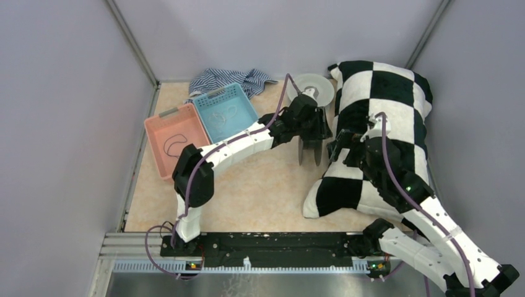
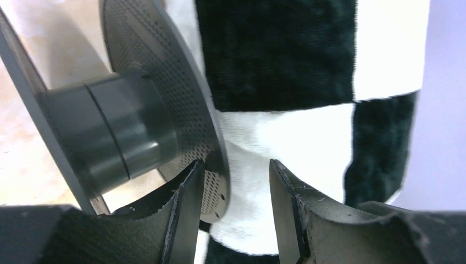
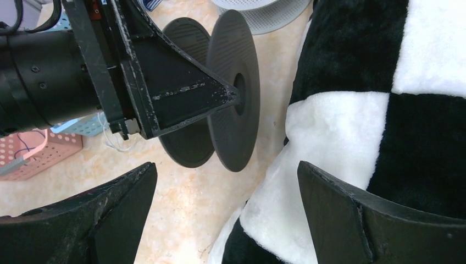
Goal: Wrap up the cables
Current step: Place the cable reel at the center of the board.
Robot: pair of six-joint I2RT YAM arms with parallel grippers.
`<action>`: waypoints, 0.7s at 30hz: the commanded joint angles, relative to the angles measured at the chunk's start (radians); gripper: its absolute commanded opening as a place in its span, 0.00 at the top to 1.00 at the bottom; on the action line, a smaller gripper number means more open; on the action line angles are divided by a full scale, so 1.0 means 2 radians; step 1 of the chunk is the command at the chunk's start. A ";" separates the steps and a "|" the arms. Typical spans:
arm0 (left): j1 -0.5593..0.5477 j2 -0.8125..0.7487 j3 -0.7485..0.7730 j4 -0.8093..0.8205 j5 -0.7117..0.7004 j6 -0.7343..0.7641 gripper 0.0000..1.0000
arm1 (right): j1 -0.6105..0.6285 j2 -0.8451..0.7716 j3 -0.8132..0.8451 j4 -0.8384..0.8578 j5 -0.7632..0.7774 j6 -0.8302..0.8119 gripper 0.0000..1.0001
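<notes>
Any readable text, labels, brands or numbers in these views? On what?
None readable in any view. No lettering shows on the dark spool, white spool, pink basket, blue basket, checkered pillow or striped cloth. Those carry only patterns or perforations.

I see a checkered pillow [image 1: 377, 136] at right, a white spool [image 1: 316, 86] just beside it, a striped cloth [image 1: 229, 80] behind adjoining pink [image 1: 153, 145] and blue [image 1: 216, 94] baskets.
</notes>
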 commanded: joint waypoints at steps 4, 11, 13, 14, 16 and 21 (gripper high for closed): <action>0.007 -0.088 0.000 0.074 0.051 -0.033 0.46 | 0.005 -0.030 0.002 0.012 0.016 -0.001 0.01; 0.030 -0.148 -0.022 0.074 0.047 -0.017 0.45 | 0.004 0.000 0.011 0.013 -0.023 -0.022 0.01; 0.041 -0.166 -0.028 0.061 0.038 -0.006 0.44 | 0.005 0.023 0.018 0.006 -0.046 -0.035 0.01; 0.047 -0.175 -0.033 0.053 0.032 -0.001 0.44 | 0.005 0.031 0.020 0.007 -0.056 -0.040 0.01; 0.069 -0.197 -0.050 0.038 0.026 0.008 0.42 | 0.004 0.043 0.021 0.010 -0.067 -0.047 0.01; 0.158 -0.264 -0.120 -0.012 0.039 0.057 0.41 | 0.005 0.055 0.036 0.007 -0.062 -0.055 0.01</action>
